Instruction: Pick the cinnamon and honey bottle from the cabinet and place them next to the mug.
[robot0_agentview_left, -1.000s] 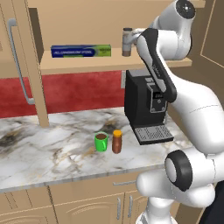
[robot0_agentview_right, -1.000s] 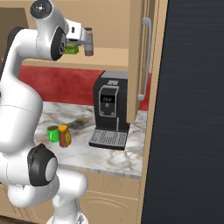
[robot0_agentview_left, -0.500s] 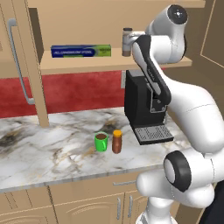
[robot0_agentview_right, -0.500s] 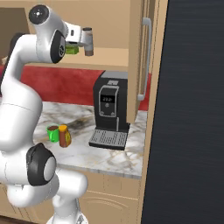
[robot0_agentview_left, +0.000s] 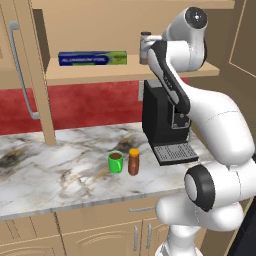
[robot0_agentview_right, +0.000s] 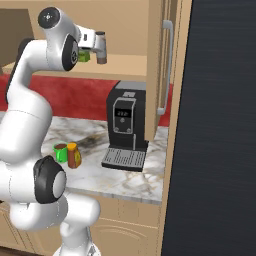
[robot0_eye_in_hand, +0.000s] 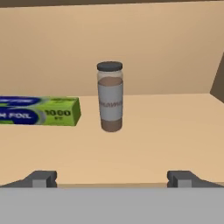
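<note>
Cinnamon (robot0_eye_in_hand: 110, 96) stands upright, dark lid up, right of the foil box (robot0_eye_in_hand: 39, 111) on our cabinet (robot0_eye_in_hand: 144, 144) shelf; gripper (robot0_eye_in_hand: 111, 179) fingers spread wide, empty.

Cinnamon jar (robot0_eye_in_hand: 110, 96) upright on the cabinet shelf (robot0_eye_in_hand: 153, 144), toward the far side; foil box (robot0_eye_in_hand: 39, 111) lying to its left, apart. Gripper (robot0_eye_in_hand: 110, 179) at the shelf's near edge, jaws wide, facing the jar. Below on the counter (robot0_agentview_left: 60, 165): mug (robot0_agentview_left: 115, 162) with honey bottle (robot0_agentview_left: 134, 161) just right of it. Coffee machine (robot0_agentview_left: 162, 122) further right, under the shelf.
</note>
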